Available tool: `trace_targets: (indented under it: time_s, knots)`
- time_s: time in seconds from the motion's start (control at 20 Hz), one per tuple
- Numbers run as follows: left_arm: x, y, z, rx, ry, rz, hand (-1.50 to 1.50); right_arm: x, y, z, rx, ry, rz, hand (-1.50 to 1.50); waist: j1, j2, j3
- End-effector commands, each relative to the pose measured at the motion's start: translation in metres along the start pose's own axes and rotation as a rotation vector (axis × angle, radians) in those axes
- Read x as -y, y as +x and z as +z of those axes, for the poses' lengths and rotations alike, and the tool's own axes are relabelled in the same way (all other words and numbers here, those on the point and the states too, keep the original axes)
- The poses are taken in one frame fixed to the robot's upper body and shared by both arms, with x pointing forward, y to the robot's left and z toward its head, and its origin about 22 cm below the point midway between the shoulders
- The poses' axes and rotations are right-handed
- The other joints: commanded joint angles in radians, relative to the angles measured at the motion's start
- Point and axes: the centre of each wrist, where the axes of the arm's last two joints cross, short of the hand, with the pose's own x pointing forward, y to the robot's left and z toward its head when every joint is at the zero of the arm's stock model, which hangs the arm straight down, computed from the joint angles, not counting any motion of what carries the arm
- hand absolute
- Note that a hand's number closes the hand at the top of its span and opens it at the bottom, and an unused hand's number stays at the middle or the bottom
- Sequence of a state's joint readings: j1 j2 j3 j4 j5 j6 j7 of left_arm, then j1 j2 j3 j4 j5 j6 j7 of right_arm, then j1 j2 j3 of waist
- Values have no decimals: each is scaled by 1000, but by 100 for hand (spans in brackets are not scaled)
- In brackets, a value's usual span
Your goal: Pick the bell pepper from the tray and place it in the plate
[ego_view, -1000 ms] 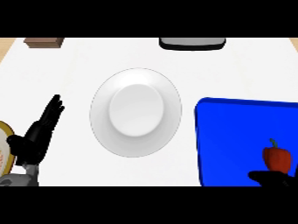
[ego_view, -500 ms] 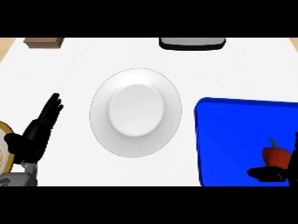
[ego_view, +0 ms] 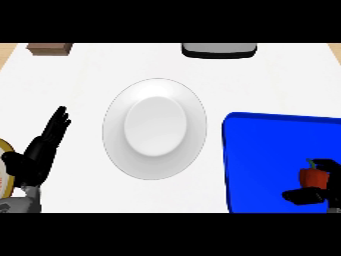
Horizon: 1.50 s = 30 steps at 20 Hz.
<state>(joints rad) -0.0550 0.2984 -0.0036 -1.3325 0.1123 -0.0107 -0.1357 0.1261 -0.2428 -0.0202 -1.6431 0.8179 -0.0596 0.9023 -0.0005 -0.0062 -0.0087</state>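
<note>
- white tabletop (ego_view: 84,75).
- blue tray (ego_view: 276,150) at right, beside the white plate (ego_view: 155,128).
- left robot hand (ego_view: 38,152) rests open at left.
- right robot hand (ego_view: 328,187) curls round the red pepper (ego_view: 312,177), over the tray.

The right robot hand (ego_view: 334,189) curls around a red bell pepper (ego_view: 312,177) over the blue tray (ego_view: 276,150), thumb below it, fingers above. Left of that hand sits the white plate (ego_view: 155,128) (nothing on it). Farther left, the left robot hand (ego_view: 38,152) rests open on the desk (ego_view: 92,75), fingers straight.
</note>
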Motion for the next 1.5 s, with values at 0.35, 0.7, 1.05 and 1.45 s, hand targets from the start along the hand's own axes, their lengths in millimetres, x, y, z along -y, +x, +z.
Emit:
trace_targets:
  time_s: [0.35, 0.7, 1.05, 1.45]
  knots:
    - [-6, 6, -12, 27, 2, -19, 0, -20, -8, -14, 309, 103, 117, 150, 8, 9, 11]
    - [7, 11, -19, 13, -11, -21, 0, 17, 28, -29, 847, 177, 301, 150, 22, 12, 11]
    - [1, -7, -4, -1, 5, -5, 0, 61, 23, -16, 1065, 76, 173, 150, -7, 4, 8]
    - [0, -12, -6, 1, 25, -12, 0, 102, 29, 30, 1200, -82, 55, 150, -11, 5, 8]
